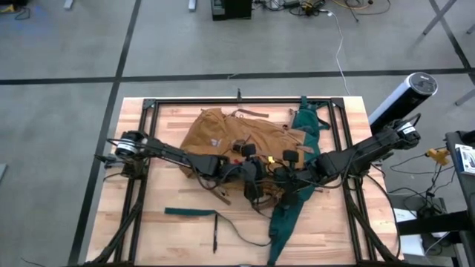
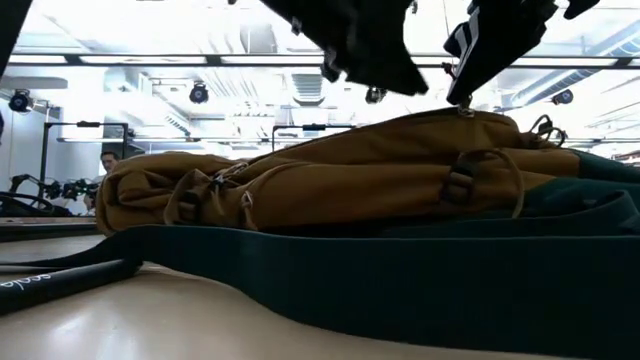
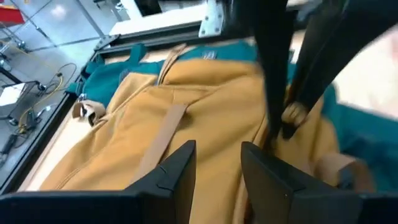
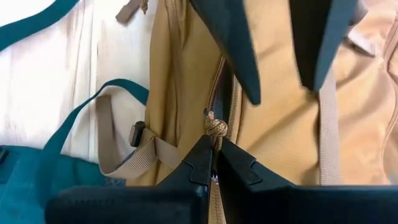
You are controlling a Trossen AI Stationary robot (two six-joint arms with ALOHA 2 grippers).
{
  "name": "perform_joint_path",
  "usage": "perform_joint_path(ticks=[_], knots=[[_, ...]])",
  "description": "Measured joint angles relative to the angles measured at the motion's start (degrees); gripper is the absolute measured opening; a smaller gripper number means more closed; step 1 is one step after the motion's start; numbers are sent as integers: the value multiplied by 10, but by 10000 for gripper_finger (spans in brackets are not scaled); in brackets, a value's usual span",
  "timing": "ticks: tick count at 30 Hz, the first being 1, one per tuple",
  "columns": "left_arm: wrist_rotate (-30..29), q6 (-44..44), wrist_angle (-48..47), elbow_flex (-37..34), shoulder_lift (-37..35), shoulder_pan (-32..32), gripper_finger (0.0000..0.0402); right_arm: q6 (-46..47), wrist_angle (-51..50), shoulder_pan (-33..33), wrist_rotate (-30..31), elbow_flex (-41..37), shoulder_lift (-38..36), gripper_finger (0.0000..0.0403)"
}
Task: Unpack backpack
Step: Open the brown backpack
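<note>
The mustard-tan backpack (image 1: 223, 137) lies flat on the table, its dark green back panel and straps (image 1: 286, 222) spread toward the near edge. In the low view the backpack (image 2: 330, 185) bulges above the green strap. My right gripper (image 4: 216, 154) is at the middle of the backpack, shut on a zipper pull cord. My left gripper (image 3: 217, 158) is open and hovers just above the tan fabric, close beside the right one (image 1: 286, 176); it touches nothing. The left gripper (image 1: 251, 178) reaches in from the table's left. My right gripper pinches the zipper's pull cord between its two fingertips, just below the cord's knot (image 4: 216, 126). The fingers (image 2: 470, 85) come from above, slanting down from the table's right. The cord stands up from the zipper line (image 4: 219, 81), and the backpack stays on the table.
A short dark green strap (image 1: 189, 212) and a thin black cable (image 1: 216, 236) lie on the wood near the table's near-left part. A black frame (image 1: 148, 107) runs round the table. A silver cylinder (image 1: 404, 96) stands off the right edge. A person (image 2: 106, 160) shows far behind.
</note>
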Motion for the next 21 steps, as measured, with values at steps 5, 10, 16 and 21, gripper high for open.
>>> perform_joint_path(ticks=[5, 10, 16, 21], knots=[[26, 8, 2, -12, 3, 1, 116, -3, 0, 0, 3, 0, 0, 0], [75, 10, 13, -12, 3, -1, 116, -3, 1, 0, 9, 0, 1, 0], [76, 8, 38, -12, 20, 1, 116, -3, 4, 0, 11, 0, 2, 0], [52, 0, 63, -12, 40, 8, 116, -3, 17, -1, 13, -1, 2, 0]])
